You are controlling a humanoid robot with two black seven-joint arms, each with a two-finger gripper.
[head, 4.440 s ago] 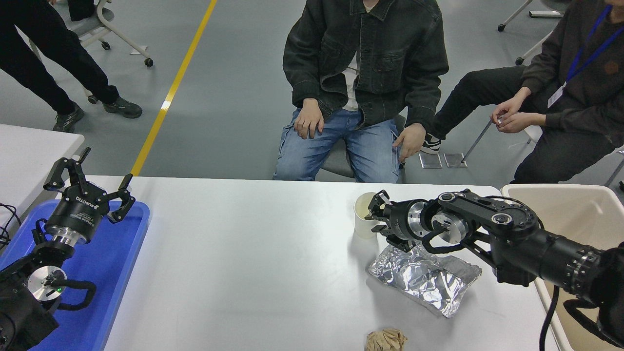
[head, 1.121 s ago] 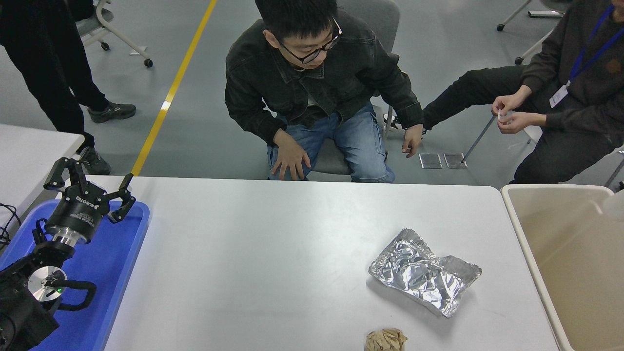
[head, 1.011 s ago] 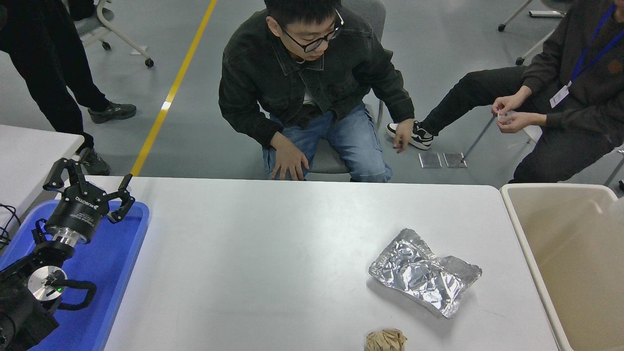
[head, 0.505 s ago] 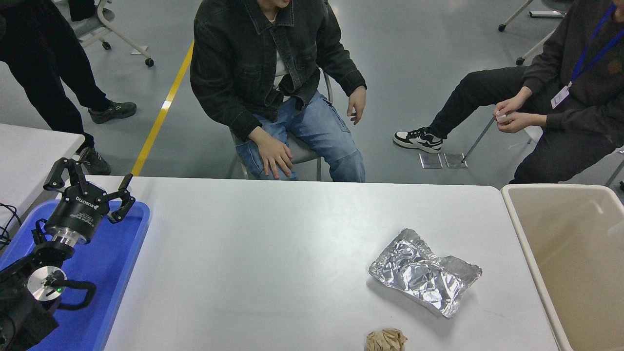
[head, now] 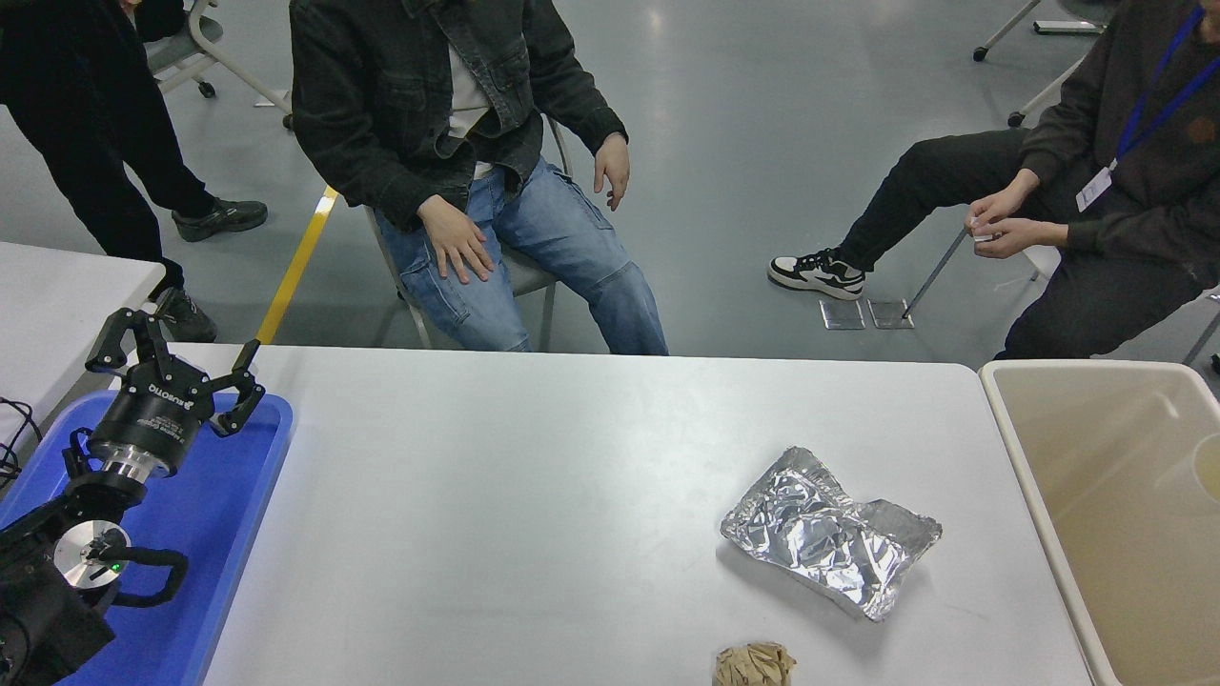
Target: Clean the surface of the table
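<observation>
The big white desk (head: 534,495) fills the middle, hard and smooth, with a light, crinkly foil bag (head: 827,532) best pinched at its edge and a paper ball (head: 754,665) near the front, while the left gripper (head: 181,370) hangs spread wide above the blue tray (head: 224,534).
</observation>
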